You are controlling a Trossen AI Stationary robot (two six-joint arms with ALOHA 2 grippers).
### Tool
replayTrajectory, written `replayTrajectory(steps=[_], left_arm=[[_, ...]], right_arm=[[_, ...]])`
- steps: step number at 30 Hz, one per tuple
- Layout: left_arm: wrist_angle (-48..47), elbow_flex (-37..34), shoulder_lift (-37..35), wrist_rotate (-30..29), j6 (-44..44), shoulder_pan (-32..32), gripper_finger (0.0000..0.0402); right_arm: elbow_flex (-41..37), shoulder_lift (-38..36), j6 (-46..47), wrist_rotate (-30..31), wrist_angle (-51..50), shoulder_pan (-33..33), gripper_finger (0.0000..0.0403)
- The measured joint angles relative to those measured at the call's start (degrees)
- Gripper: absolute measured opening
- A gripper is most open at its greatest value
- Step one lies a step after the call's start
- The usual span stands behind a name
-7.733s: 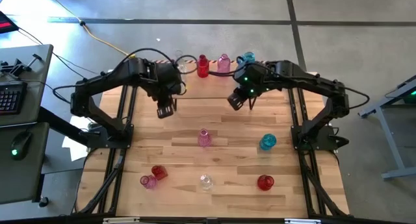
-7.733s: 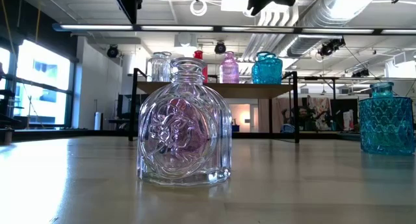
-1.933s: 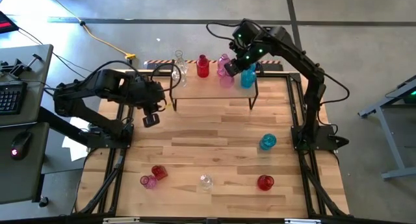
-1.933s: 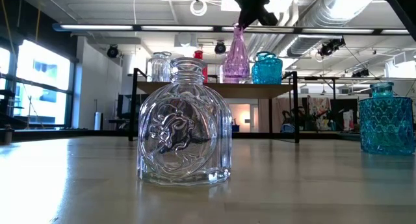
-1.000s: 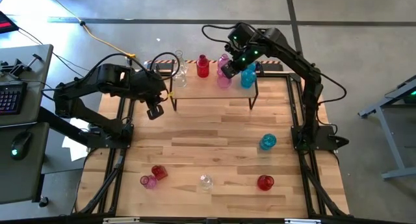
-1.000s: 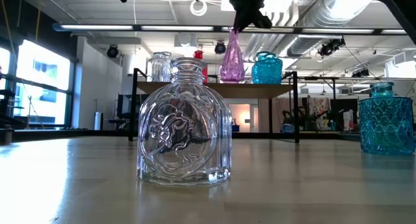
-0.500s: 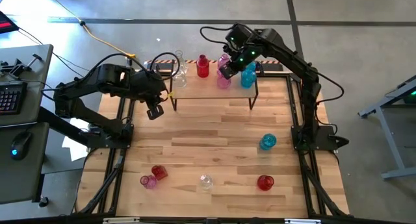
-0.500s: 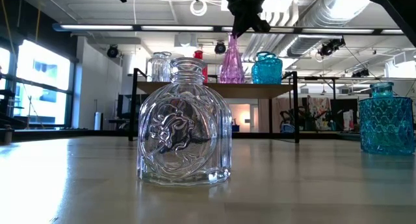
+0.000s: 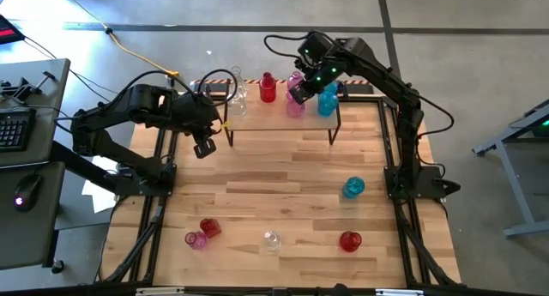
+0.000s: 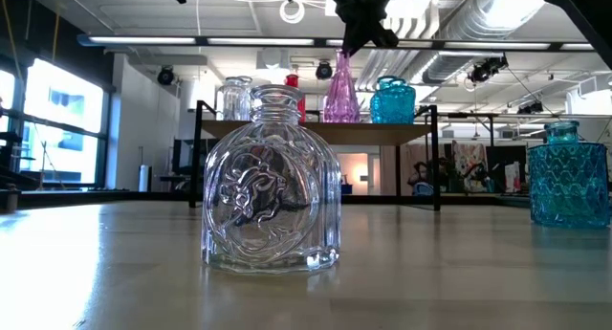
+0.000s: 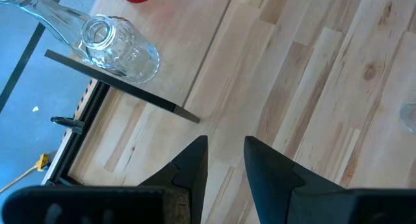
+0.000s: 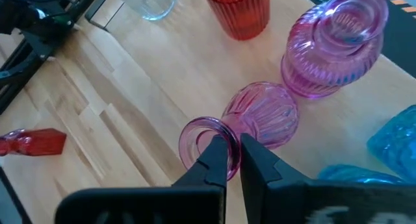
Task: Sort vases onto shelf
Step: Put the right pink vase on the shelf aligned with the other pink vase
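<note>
Glass filled the scene. The right gripper was pinched on the rim of a tall-necked pink vase, which stood on the shelf. Just beyond it sat a ribbed pink vase, then a fluted red one — seven shelved, I judged, five waiting. The left gripper hung empty, fingers slightly parted, beside the shelf's corner.
</note>
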Motion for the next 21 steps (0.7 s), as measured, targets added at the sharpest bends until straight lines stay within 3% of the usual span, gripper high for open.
replayTrajectory(steps=[21], left_arm=[[0.0,0.0,0.0,0.0,0.0,0.0,0.0091]], right_arm=[[0.0,0.1,-1.1,3.7,0.6,-0.8,0.0017]])
